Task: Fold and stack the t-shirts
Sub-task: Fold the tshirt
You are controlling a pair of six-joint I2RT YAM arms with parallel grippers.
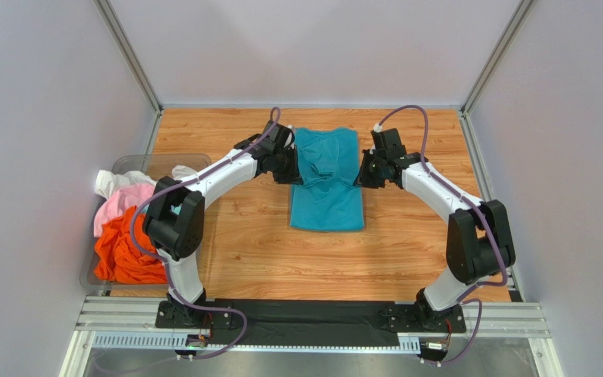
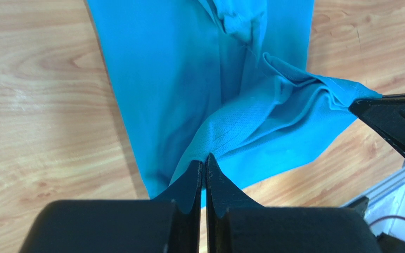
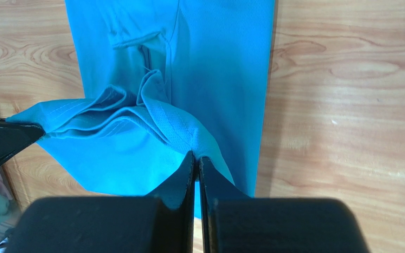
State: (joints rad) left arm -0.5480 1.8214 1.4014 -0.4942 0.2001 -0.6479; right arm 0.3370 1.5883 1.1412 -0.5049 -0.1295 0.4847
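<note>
the teal t-shirt (image 1: 327, 206) lay lengthwise on the desk (image 1: 249, 243). the left end effector (image 2: 204, 167) and the right end effector (image 3: 196, 161) were each clamped on a side of its raised middle.

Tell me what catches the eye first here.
A teal shirt lies in the middle of the table. Its middle is bunched between the left gripper and the right gripper, each shut on a fold of it. At the left edge, a clear bin holds a heap of orange, pink and white shirts.
</note>
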